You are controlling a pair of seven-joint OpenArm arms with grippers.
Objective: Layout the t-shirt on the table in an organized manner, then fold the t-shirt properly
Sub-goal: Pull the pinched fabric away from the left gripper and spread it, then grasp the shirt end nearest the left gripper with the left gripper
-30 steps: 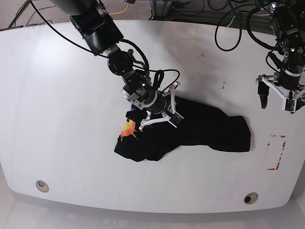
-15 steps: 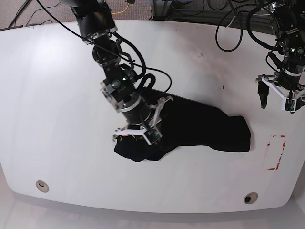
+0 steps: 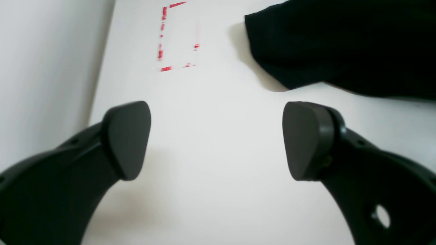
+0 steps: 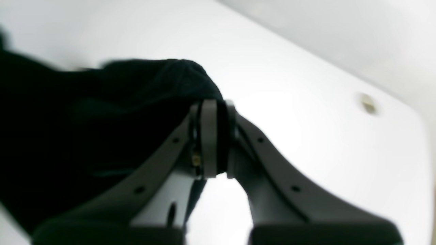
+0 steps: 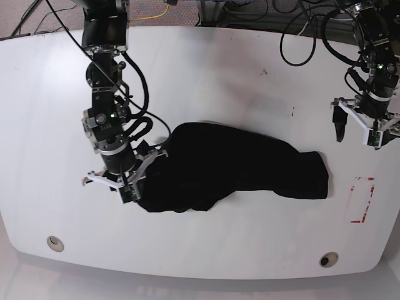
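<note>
Across the table (image 5: 206, 81) middle lies the shirt (image 5: 237, 165), a crumpled black heap stretched sideways, nothing spread flat. Relative to the shirt: one bunched end points toward the red outline (image 5: 362, 200), near it but apart; the other end bulges at the opposite side, where the right gripper (image 5: 114, 182) sits. Right gripper's fingers are clenched together on a fold of shirt cloth; in the right wrist view the black fabric (image 4: 102, 112) wraps up to and between the closed tips (image 4: 213, 136), lifted a bit off the white top. A round hole (image 4: 367, 102) shows beyond the shirt in that view. Left gripper (image 5: 364, 128) hovers well apart from the shirt, above bare table past the shirt's outline-side end, jaws spread wide, holding nothing. In the left wrist view the two dark pads (image 3: 127, 139) frame white table, shirt edge (image 3: 340, 44) ahead to one side, red outline (image 3: 177, 37) to the other.
</note>
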